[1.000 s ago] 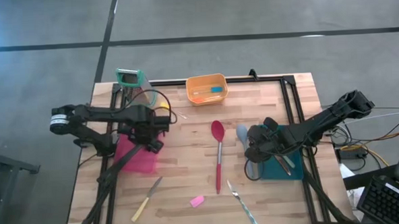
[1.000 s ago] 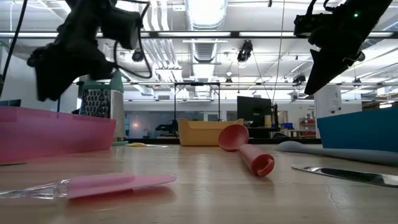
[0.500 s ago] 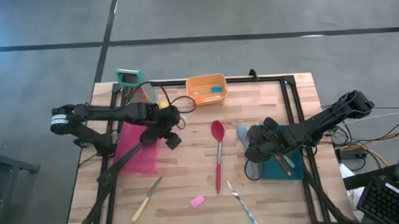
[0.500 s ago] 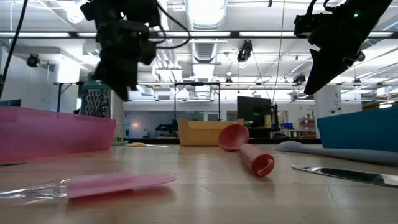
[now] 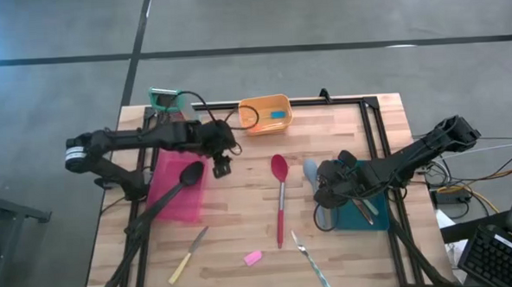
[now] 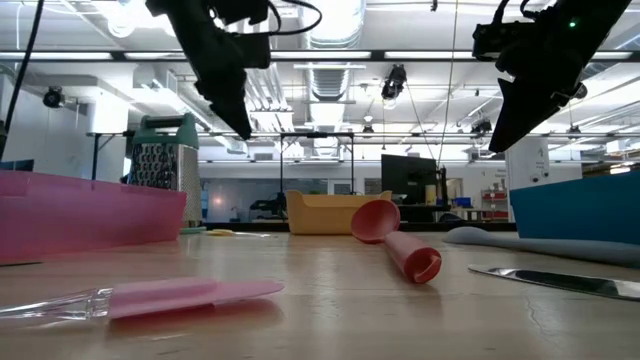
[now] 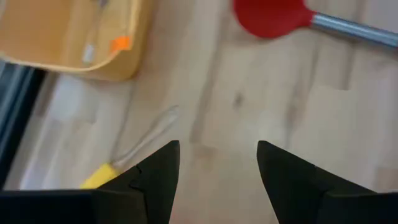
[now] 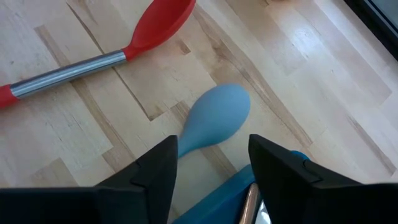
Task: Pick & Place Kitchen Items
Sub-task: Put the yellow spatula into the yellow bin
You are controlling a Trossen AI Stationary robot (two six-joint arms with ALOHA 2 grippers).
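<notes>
Wooden tabletop carries no writing I can read. My left gripper [image 5: 223, 166], fingers spread and empty, hangs beside the red spoon [image 5: 280, 199]. My right gripper [image 8: 208, 165], likewise spread, hovers over the pale-blue spoon [image 8: 214, 118]; only its wrist view shows that bowl clearly.

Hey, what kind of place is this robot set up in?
Probably a large lab or industrial workshop: the low view shows exposed ceiling ducts, strip lights and a monitor beyond the wooden table.
</notes>
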